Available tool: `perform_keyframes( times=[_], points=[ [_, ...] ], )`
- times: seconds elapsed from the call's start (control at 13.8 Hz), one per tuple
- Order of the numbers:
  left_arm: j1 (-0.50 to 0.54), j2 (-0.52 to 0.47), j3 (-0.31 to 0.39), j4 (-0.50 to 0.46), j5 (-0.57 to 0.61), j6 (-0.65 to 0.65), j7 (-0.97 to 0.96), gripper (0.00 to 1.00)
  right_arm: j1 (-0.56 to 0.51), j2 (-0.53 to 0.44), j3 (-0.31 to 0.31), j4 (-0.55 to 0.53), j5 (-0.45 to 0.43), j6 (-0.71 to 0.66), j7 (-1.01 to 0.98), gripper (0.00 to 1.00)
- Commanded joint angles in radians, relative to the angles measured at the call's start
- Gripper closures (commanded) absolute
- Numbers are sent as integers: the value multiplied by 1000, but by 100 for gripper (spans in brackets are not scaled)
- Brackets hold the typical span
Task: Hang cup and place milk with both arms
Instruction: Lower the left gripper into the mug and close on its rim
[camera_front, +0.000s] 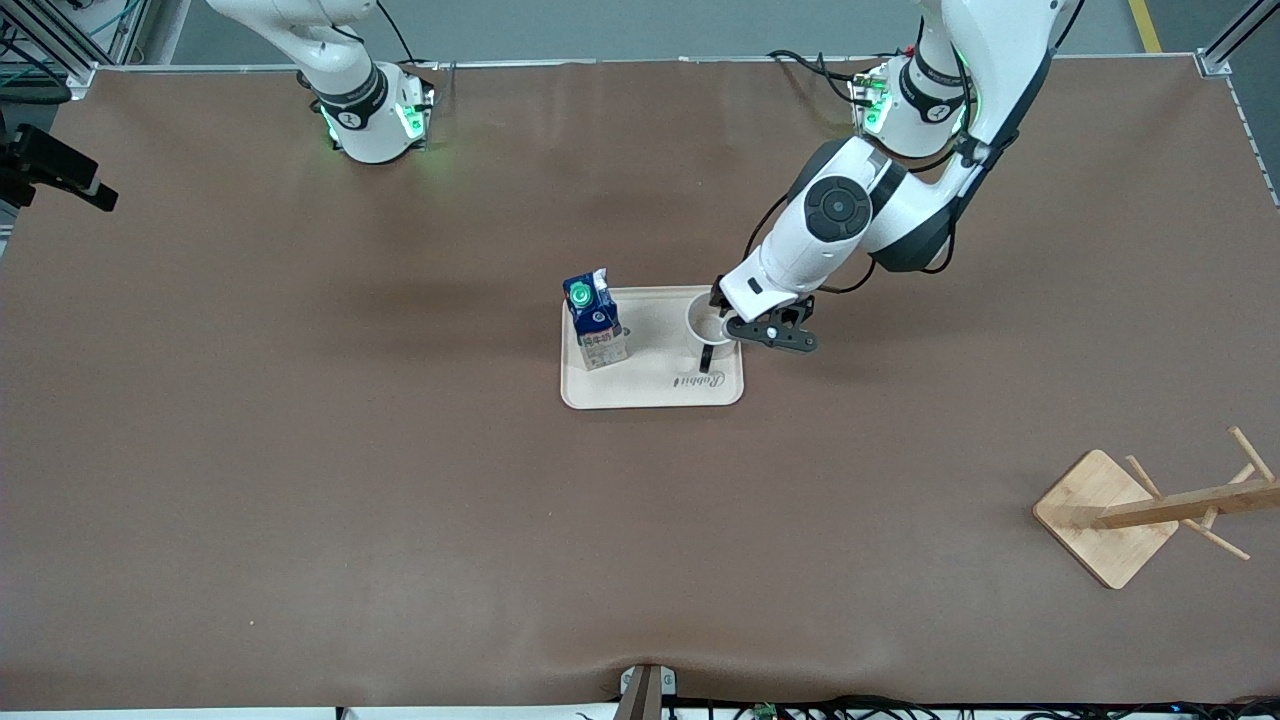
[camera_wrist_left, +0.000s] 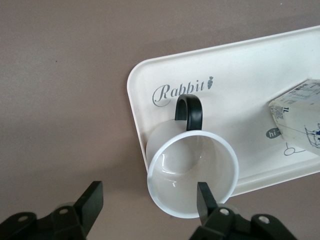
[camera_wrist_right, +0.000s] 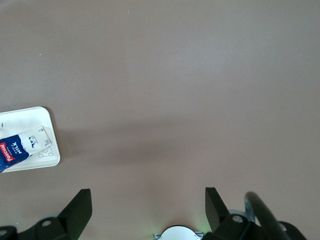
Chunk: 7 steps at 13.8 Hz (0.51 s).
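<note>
In the front view, the small white mug with a black handle (camera_front: 707, 325) and the dark-blue gable-top milk carton (camera_front: 595, 322) stand on a cream rectangular tray (camera_front: 655, 392). The left gripper (camera_front: 738, 331) hangs over the mug. In the left wrist view, its fingers (camera_wrist_left: 205, 200) are spread, one above the mug's opening. In the right wrist view, the waiting right gripper (camera_wrist_right: 147, 205) is spread above bare brown tabletop (camera_wrist_right: 175, 90).
</note>
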Motion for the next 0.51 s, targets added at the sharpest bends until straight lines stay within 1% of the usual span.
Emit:
perform_keyframes(
  times=[0.0,0.22,0.43],
  points=[
    [-4,6,-1,23,22,-7,-26,16,-21,-9,11,-11,19,2,-9,0],
    [-7,38,-1,48,24,-6,-28,16,-21,-9,11,-11,19,2,-9,0],
    [-7,43,-1,54,24,-7,-19,16,-21,-9,11,-11,19,2,-9,0]
  ],
)
